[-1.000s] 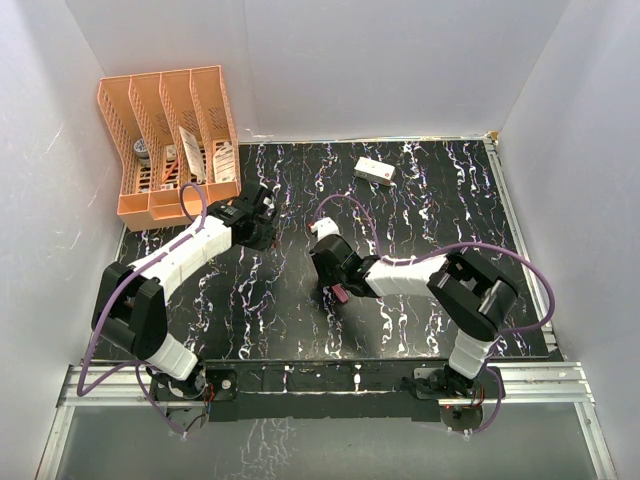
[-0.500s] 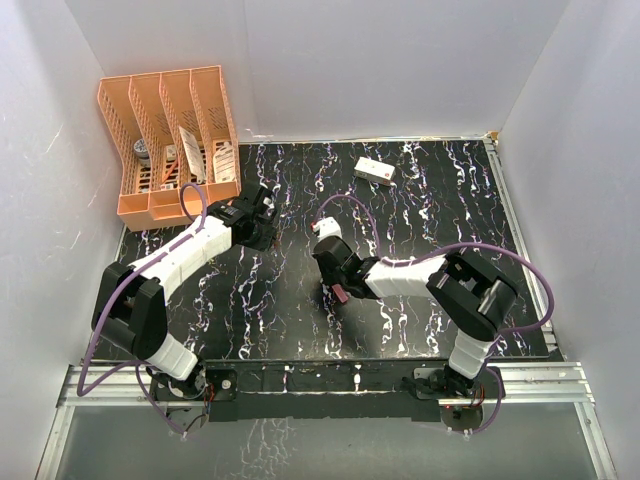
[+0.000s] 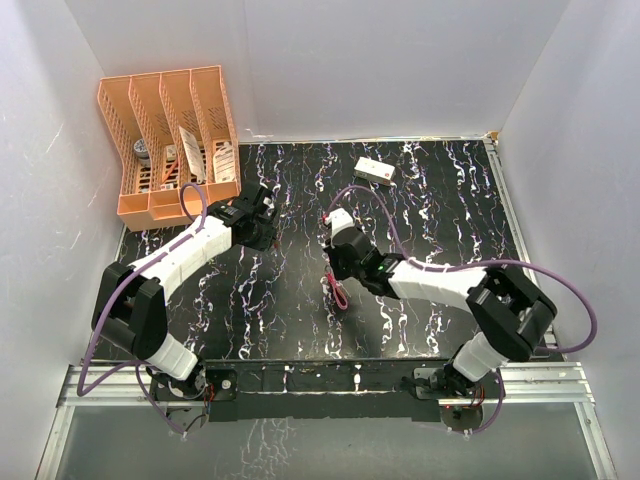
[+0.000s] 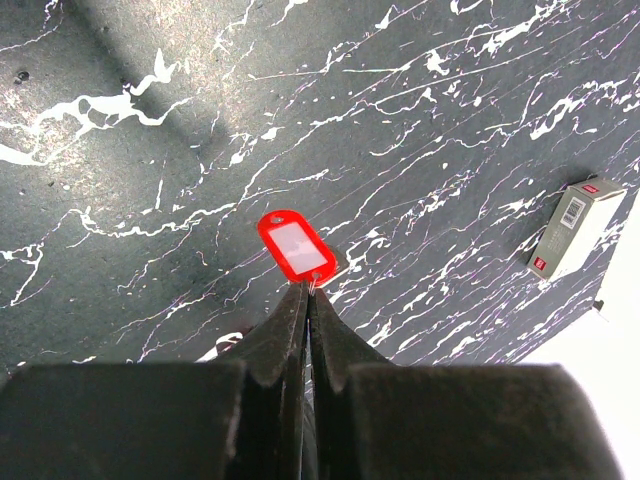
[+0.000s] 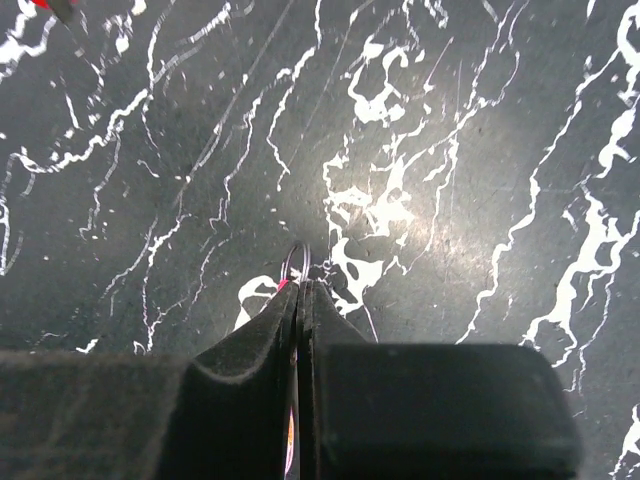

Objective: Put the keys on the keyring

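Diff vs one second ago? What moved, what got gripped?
The right gripper closed on the keyring, and the right arm swung its elbow out to the right. Unchanged: the left gripper shut on the red key, the white box, the orange rack.

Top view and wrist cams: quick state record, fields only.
left gripper: shut on red-headed key
right gripper: shut on keyring; thin ring pokes past the fingertips
pink tag: hangs below right gripper
key on ring: not yet; grippers apart
white box: far side of table, nothing touching it
orange file rack: far left corner
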You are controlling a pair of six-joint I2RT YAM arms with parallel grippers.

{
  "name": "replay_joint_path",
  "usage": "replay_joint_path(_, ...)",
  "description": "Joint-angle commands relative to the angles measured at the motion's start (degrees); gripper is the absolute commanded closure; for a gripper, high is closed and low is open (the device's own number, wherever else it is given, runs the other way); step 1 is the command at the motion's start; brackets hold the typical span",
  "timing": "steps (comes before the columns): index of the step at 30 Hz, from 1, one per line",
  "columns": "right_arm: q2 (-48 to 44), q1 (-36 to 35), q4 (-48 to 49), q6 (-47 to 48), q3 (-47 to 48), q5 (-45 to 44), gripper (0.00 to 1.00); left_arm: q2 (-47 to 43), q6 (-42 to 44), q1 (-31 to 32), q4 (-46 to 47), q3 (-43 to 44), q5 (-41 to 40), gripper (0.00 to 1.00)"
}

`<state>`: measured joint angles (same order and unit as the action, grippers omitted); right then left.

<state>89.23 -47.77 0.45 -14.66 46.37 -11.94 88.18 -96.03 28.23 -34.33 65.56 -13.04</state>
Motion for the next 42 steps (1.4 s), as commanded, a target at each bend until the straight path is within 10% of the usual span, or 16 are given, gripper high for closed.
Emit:
replay_joint_path(1, -4.3, 0.9, 5.7, 2.6, 0.0, 2.6, 0.98, -1.6, 0.6, -0.3, -0.9, 1.0, -0.3, 1.00)
replay_joint_path(5, -6.1, 1.4, 7.3, 3.3, -0.8, 3.4, 0.97, -1.7, 0.7, -0.3, -0.8, 1.2, -0.4, 1.00)
replay_joint_path(12, -4.3, 1.4, 1.3, 1.6, 0.6, 5.6, 0.59, -1.6, 0.8, -0.3, -0.5, 0.8, 0.0, 1.00)
replay_joint_path(42, 0.6, 1.7, 9.7, -6.5, -6.7, 7.6, 0.55, -2.3, 0.7, -0.3, 0.1, -0.5, -0.3, 1.00)
